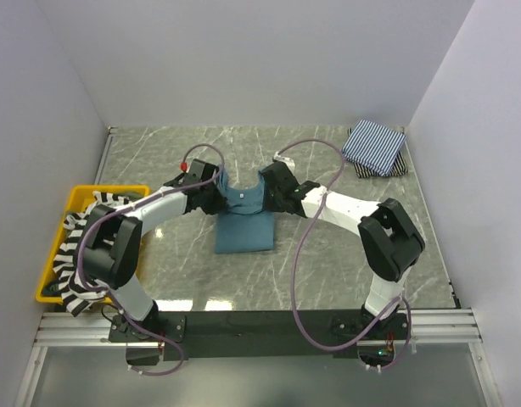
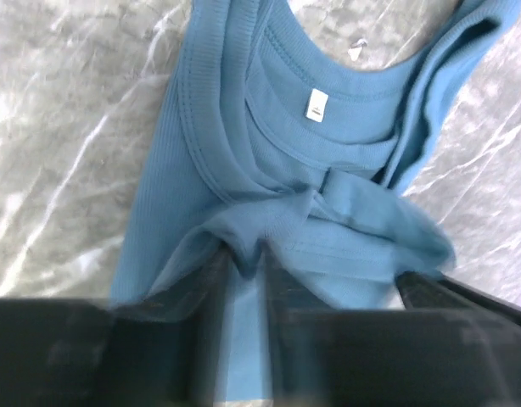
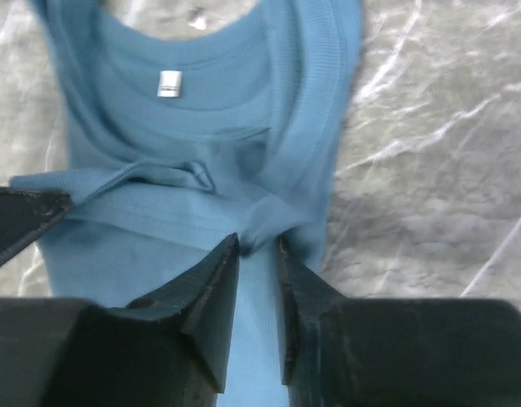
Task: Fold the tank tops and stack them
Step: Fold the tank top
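Both the left end effector and the right end effector are pinching folds of the soft, limp teal tank top lying mid-table, gripped at the corners of its folded-up hem.

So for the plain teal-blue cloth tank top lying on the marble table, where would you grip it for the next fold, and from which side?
On the teal-blue tank top, I would probably grip the two corners of the near folded edge, one per arm. The left gripper and right gripper each already have cloth bunched between narrowly parted fingers at the folded-up hem. Come from the near side: the folded edge points toward the bases, and the neckline away.
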You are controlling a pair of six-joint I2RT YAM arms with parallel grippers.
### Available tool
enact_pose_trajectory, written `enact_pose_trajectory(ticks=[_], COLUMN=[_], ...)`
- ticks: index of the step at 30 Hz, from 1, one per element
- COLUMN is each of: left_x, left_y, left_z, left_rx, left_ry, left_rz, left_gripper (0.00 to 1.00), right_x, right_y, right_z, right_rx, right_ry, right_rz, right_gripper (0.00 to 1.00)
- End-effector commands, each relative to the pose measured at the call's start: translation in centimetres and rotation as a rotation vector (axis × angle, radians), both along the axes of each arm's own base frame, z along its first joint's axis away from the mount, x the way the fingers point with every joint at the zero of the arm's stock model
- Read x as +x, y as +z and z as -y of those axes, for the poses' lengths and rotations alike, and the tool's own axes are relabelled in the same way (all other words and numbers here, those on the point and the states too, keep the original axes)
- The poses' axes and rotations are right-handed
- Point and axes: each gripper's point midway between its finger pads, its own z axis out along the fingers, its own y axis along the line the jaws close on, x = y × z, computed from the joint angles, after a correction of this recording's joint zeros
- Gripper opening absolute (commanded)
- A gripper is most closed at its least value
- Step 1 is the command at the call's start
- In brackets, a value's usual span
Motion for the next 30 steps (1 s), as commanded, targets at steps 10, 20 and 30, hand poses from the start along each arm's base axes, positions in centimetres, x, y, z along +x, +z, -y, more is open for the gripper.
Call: enact_pose_trajectory(ticks=[10,20,30], left_x=[2.6,-8.9,-14.0], left_y=[7.4,1.9,-1.7], left_z=[-1.4,-2.6,-1.8], left_rx=[-0.057,-0.065,-0.111], left_ry=[0.022,0.071,-0.007], left_rz=[0.222,0.075,0.019], left_gripper=[0.55,0.53,0.63], right_x=[2.9,-6.5,-12.5], right_y=[5.8,2.8,-1.5], right_z=[1.1,0.9,0.5], right_rx=[0.066,0.144,0.203], right_ry=[-0.026,0.031,0.063], right_rz=[0.116,0.025,-0.081], right_gripper=[0.5,0.5,0.54])
